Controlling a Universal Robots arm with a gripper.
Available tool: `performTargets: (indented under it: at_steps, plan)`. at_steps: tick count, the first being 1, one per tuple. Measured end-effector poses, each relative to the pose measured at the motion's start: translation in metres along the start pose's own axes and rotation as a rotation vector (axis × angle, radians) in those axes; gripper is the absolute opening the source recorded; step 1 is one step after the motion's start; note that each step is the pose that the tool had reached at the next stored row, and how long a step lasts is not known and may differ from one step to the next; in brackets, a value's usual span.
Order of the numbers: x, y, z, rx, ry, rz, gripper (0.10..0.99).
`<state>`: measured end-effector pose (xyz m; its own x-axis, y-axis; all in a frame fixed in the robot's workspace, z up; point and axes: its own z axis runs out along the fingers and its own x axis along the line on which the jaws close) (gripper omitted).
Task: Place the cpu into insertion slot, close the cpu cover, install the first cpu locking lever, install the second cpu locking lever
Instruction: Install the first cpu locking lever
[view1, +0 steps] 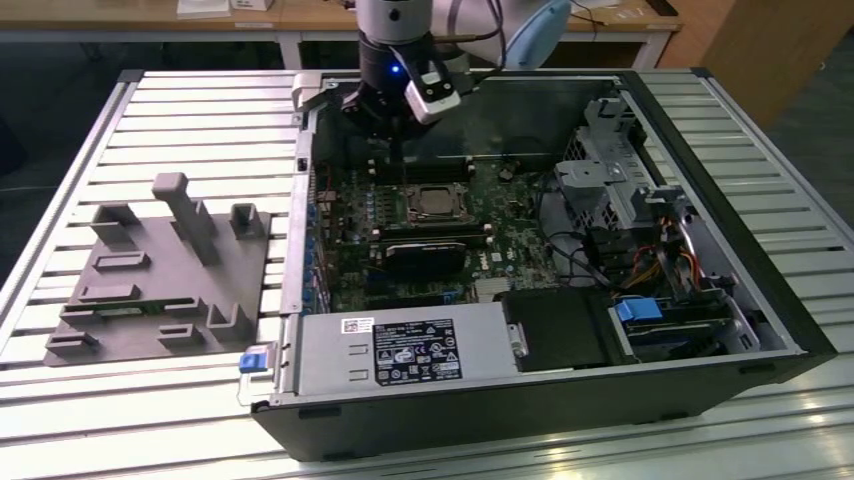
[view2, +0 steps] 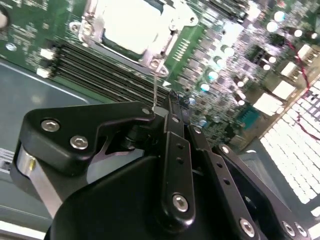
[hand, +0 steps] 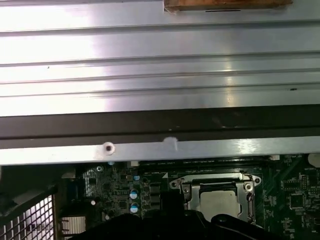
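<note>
One open computer case (view1: 747, 330) lies on a ribbed metal worktop (view1: 80, 400), and I hang over its far end. My pincer (view2: 167, 102) sits above the green motherboard (view1: 400, 245), just beside the memory slots (view2: 100, 70). Its fingers (view2: 175, 150) look pressed together with nothing between them. A thin wire lever (view2: 156, 87) stands up right at their tips; whether I touch it I cannot tell.

Near me lies the cpu (view1: 433, 203), its pale metal top already seated in the slot (hand: 192, 185) at the middle of the board. In both wrist views the silver cover (view2: 95, 22) frames it and seems to lie flat over it.

I judge the chip light, stiff and fragile, best held by its edges only. I judge the lever thin, springy and slippery, best caught near its free end. A grey fixture (view1: 160, 270) rests on the worktop at the exterior view's left, close beside the case.
</note>
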<state>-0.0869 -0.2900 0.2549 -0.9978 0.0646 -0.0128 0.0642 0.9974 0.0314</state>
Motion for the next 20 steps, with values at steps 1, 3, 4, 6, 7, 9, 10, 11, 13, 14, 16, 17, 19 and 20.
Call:
performTargets:
  at_steps: [1, 3, 4, 6, 7, 9, 10, 11, 13, 14, 16, 17, 19, 20]
  plan:
    - [-0.0036, 0.0002, 0.0002, 0.000, 0.0002, 0.000, 0.106]
    - [-0.0117, 0.0009, 0.0009, 0.000, 0.0007, 0.000, 0.106]
    - [-0.0158, 0.0012, 0.0013, 0.000, 0.0009, 0.000, 0.106]
    - [-0.0248, 0.0018, 0.0022, 0.000, 0.0022, 0.000, 0.106]
    - [-0.0292, 0.0021, 0.0029, 0.000, 0.0030, 0.000, 0.106]
    - [-0.0339, 0.0024, 0.0040, 0.000, 0.0033, 0.000, 0.106]
    - [-0.0340, 0.0023, 0.0040, 0.000, 0.0035, 0.000, 0.106]
    - [-0.0340, 0.0022, 0.0040, -0.003, 0.0037, -0.001, 0.106]
    - [-0.0338, 0.0023, 0.0044, -0.009, 0.0033, -0.003, 0.106]
    - [-0.0335, 0.0022, 0.0048, -0.014, 0.0020, -0.004, 0.106]
    - [-0.0335, 0.0022, 0.0064, -0.018, -0.0002, -0.014, 0.106]
    - [-0.0335, 0.0022, 0.0073, -0.018, -0.0005, -0.026, 0.106]
    - [-0.0334, 0.0021, 0.0084, -0.019, -0.0006, -0.056, 0.106]
    - [-0.0334, 0.0021, 0.0090, -0.019, -0.0006, -0.071, 0.106]
